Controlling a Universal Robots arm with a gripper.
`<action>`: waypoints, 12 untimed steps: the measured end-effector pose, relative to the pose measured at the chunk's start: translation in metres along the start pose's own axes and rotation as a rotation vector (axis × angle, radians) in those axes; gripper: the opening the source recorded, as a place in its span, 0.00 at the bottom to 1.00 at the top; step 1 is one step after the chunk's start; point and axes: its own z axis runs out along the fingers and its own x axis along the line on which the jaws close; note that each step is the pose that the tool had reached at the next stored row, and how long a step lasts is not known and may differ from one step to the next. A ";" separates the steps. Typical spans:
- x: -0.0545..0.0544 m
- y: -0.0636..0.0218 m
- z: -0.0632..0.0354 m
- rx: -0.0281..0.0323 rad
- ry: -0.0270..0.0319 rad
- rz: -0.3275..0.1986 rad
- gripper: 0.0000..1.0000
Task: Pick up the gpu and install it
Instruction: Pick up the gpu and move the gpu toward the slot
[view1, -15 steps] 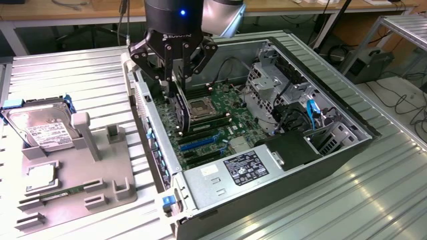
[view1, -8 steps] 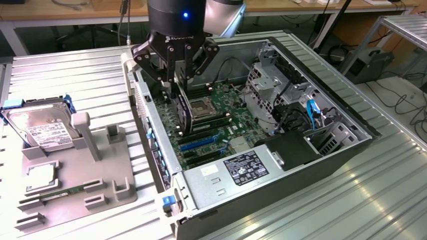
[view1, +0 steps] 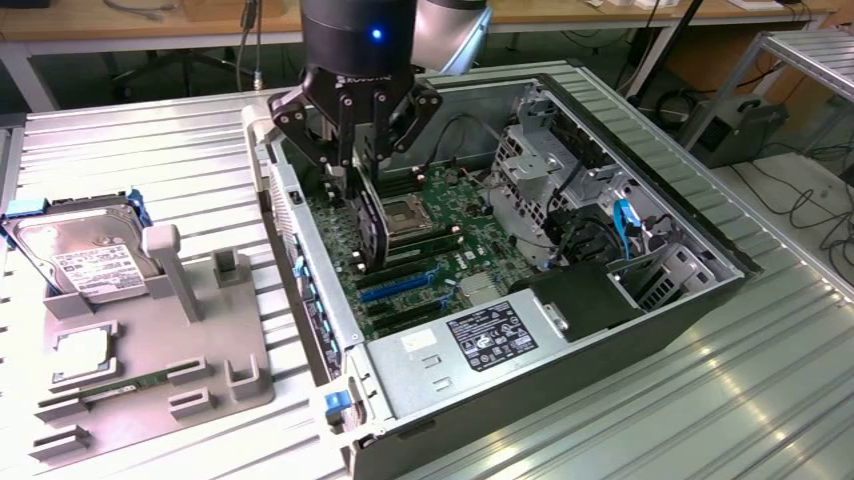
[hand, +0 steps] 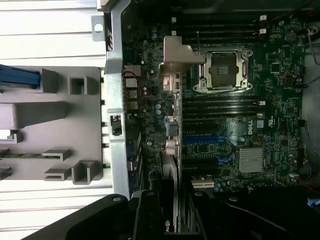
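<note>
The end effector (view1: 354, 165) (hand: 170, 222) points straight down into the open computer case (view1: 661, 185). Its fingers are part-closed, clamping the upper edge of the gpu (view1: 372, 225) (hand: 176, 60). The arm (view1: 451, 35) enters at twelve o'clock in the exterior view, with the wrist vertical and the black end-effector body directly above the fingers. The gpu hangs on edge directly below the end effector, at its six o'clock, upright over the motherboard (view1: 447, 240) (hand: 280, 100). Whether its lower edge touches the board cannot be told. In the wrist view the card appears edge-on, running from between the fingers out to its silver end bracket, which lies close to the case's rear wall. The processor socket (view1: 404, 212) (hand: 225, 67) lies just beside the card at three o'clock in the exterior view. The blue expansion slots (view1: 400, 287) (hand: 202, 139) lie near it at five o'clock, and the labelled power supply (view1: 487, 335) lies farther out in the same direction. Outside the case, at about eight o'clock from the end effector, a grey fixture (view1: 147, 345) rests on the ribbed metal surface (view1: 641, 430). The fixture carries a hard drive (view1: 83, 258) leaning at its far end and a green memory stick (view1: 123, 390) lying flat near its near end.
</note>
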 end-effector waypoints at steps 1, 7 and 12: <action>-0.001 0.0000 0.0004 0.0003 0.0000 0.000 0.26; -0.005 0.0003 0.0028 0.0027 -0.0003 -0.002 0.26; -0.007 0.0006 0.0045 0.0048 -0.0004 -0.003 0.26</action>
